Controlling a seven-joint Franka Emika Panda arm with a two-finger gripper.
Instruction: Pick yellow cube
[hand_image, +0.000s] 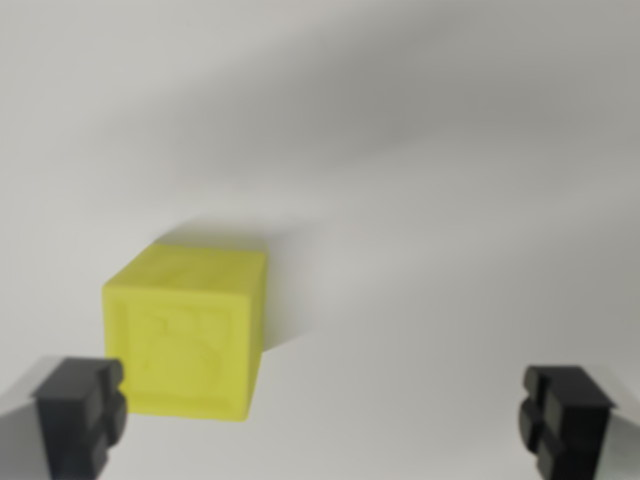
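Two black fingertips (82, 410) sit closest to the camera, one low at the wrist view's left and the other low at the wrist view's right, with a wide stretch of bare surface between them. So the claw (322, 415) stands spread wide and has hold of nothing.

Beneath it lies a plain, pale grey-white surface (430, 250), smooth and unmarked, crossed by soft broad shadows; no edge, wall or other part of the room shows anywhere. Open room runs ahead of the claw and off toward the right-hand fingertip.

Resting flat on that surface is the yellow cube (190, 335), just ahead of the left-hand fingertip and toward the inner side of it, well apart from the right-hand one. It sits off-centre in the gap, nearly square-on, so one flat face faces the claw. Whether the left fingertip touches it cannot be told; the picture is blurred.
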